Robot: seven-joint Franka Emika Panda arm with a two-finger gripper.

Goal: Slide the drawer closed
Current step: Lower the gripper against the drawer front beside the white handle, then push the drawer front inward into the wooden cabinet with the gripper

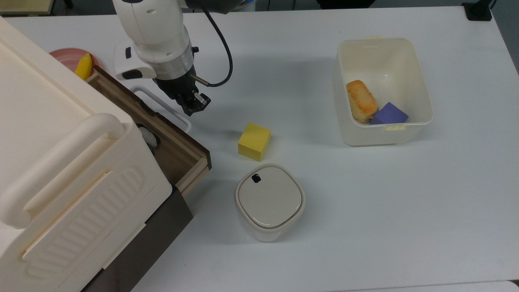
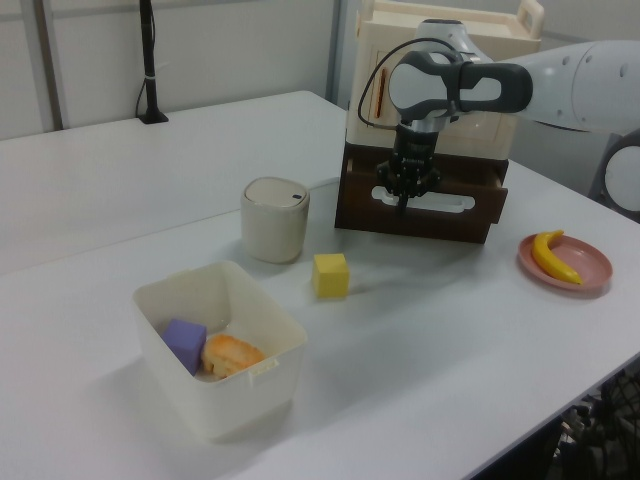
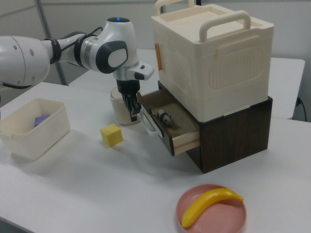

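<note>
The drawer (image 3: 177,127) stands pulled out. The gripper (image 1: 194,106), fingers together and empty, hangs just beside its white loop handle (image 1: 162,106).

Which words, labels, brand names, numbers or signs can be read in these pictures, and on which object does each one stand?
None can be read. The drawer, the cream cabinet, the lidded canister, the yellow cube, the cream bin and the robot arm show no writing. The gripper carries no legible mark either.
</note>
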